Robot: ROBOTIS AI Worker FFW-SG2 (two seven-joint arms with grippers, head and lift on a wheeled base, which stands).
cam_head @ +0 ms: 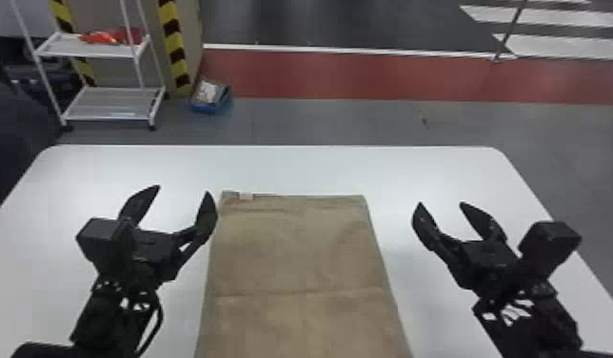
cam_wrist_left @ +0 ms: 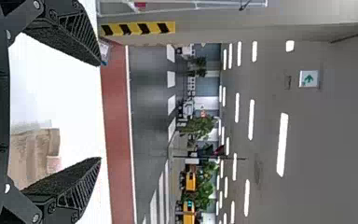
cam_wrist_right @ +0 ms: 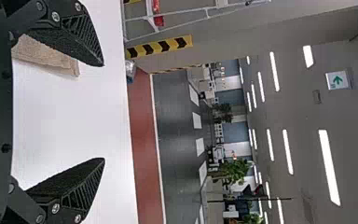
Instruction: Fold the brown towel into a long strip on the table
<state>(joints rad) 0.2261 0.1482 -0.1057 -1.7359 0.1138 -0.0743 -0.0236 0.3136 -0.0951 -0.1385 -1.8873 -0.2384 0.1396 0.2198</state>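
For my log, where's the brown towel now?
In the head view, the brown towel lies midway across the white table, between the left gripper and right gripper.

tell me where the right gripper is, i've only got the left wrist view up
Observer: The right gripper is over the table, to the right of the towel.
Operator: ok, is it open or shut
Observer: Open, and holding nothing.
Operator: what about the towel's near part, where does that go
Observer: It reaches toward the robot and out past the head view's bottom edge.
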